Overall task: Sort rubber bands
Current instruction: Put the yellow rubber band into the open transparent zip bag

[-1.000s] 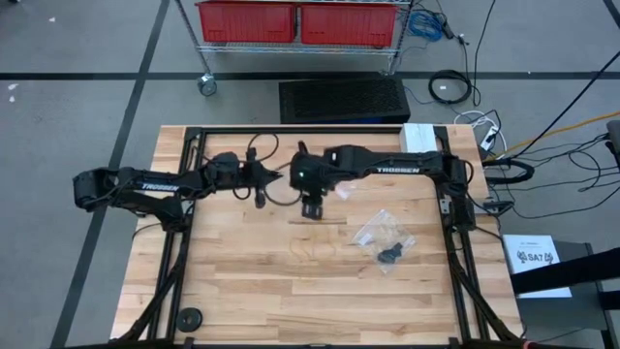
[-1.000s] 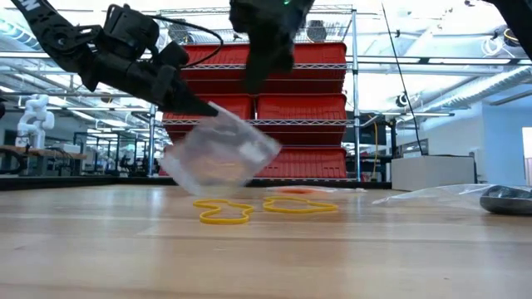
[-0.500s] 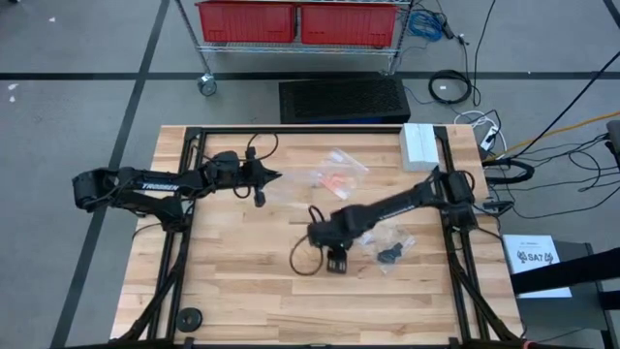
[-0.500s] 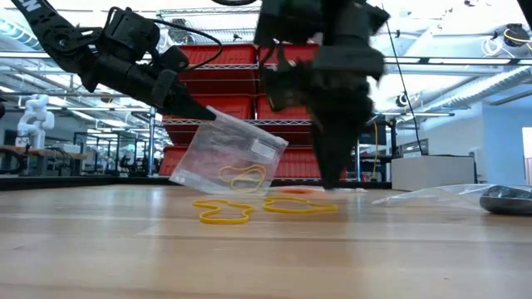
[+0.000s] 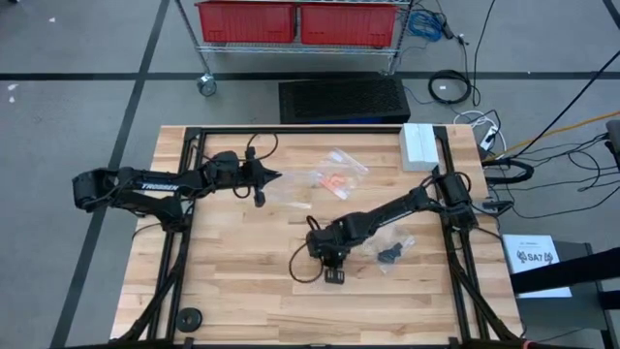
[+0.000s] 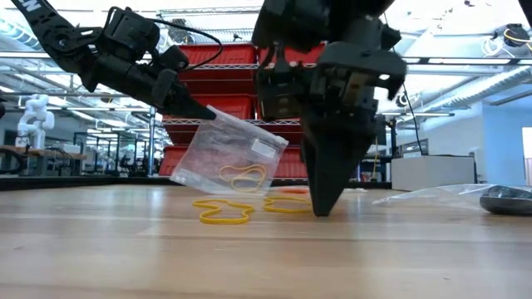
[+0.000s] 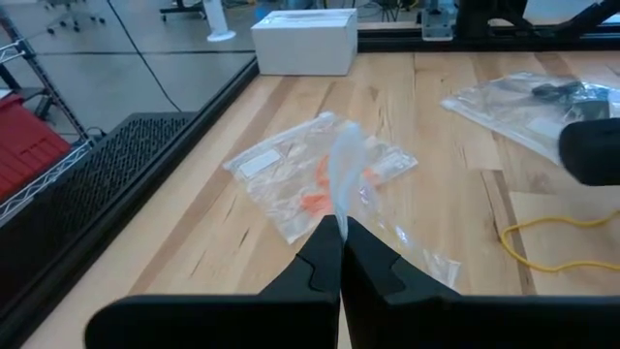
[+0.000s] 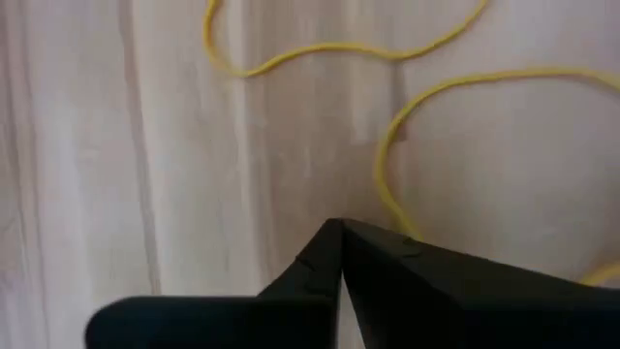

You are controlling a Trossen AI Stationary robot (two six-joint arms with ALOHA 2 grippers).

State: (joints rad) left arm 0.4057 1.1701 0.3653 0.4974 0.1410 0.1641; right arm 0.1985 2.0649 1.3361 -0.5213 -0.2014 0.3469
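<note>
Down on the wood, the clenched right gripper (image 6: 321, 209) sits beside a yellow rubber band (image 8: 407, 126).

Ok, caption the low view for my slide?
Right claw shut at the tabletop by yellow rubber bands; left claw holds a clear bag up.

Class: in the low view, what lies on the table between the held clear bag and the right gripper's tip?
In the low view, yellow rubber bands lie on the wood between the clear bag and the right gripper.

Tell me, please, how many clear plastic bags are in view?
3. One clear plastic bag hangs from the left gripper, one with orange bands lies mid-table toward the far edge, one with black bands lies beside the right arm. Others may be hidden.
</note>
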